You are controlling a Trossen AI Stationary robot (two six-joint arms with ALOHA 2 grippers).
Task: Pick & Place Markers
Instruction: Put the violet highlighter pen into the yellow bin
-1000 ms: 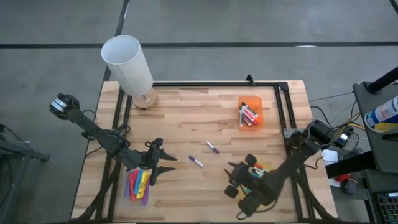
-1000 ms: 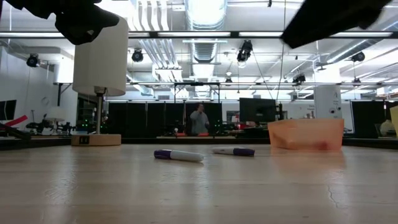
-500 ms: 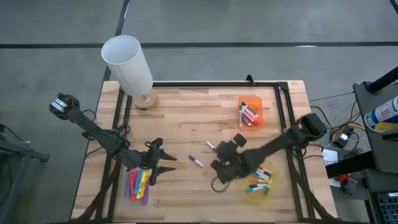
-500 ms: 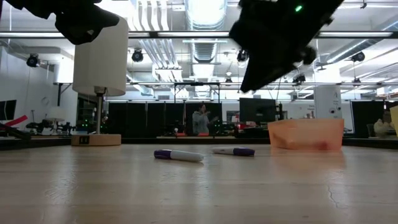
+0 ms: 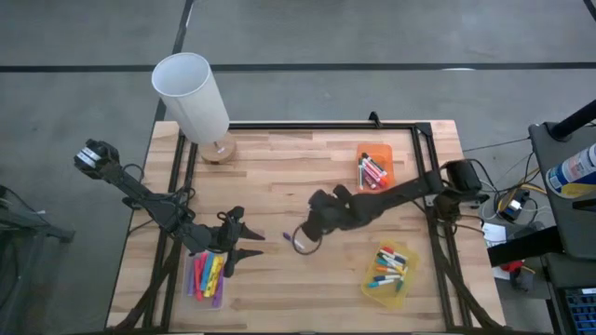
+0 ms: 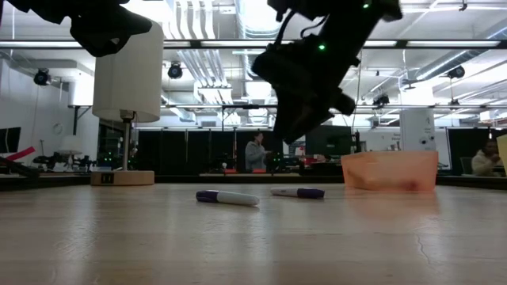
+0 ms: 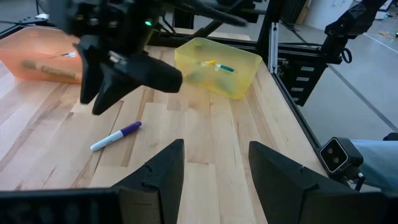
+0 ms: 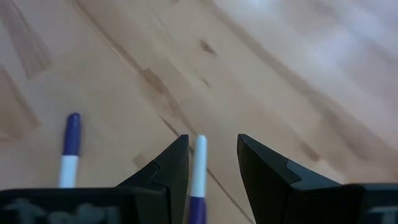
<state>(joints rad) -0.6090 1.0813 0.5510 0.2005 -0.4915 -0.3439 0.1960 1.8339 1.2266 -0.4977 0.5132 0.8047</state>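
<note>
Two purple-capped, white-barrelled markers lie flat on the wooden table: one [image 6: 227, 198] nearer the left, also in the right wrist view [image 8: 199, 163], and one [image 6: 297, 192] beside it. My right gripper [image 5: 303, 238] hangs open above them, pointing down, touching nothing. In its wrist view [image 8: 212, 140] one marker shows between its fingers and the other [image 8: 69, 150] off to the side. My left gripper [image 5: 250, 245] waits open and empty above the table, beside a clear bin [image 5: 207, 276] of markers. Its wrist view [image 7: 214, 149] shows one marker [image 7: 116, 136].
An orange bin [image 5: 374, 169] with markers stands at the far right. A yellow bin [image 5: 389, 276] with markers stands at the near right. A white-shaded lamp [image 5: 196, 102] stands at the far left corner. A black frame [image 5: 424, 130] edges the table.
My right gripper has swung from over the yellow bin at the near right toward the table's left and far side. It now hangs over the two purple markers in the middle. The markers have stayed where they lay.
</note>
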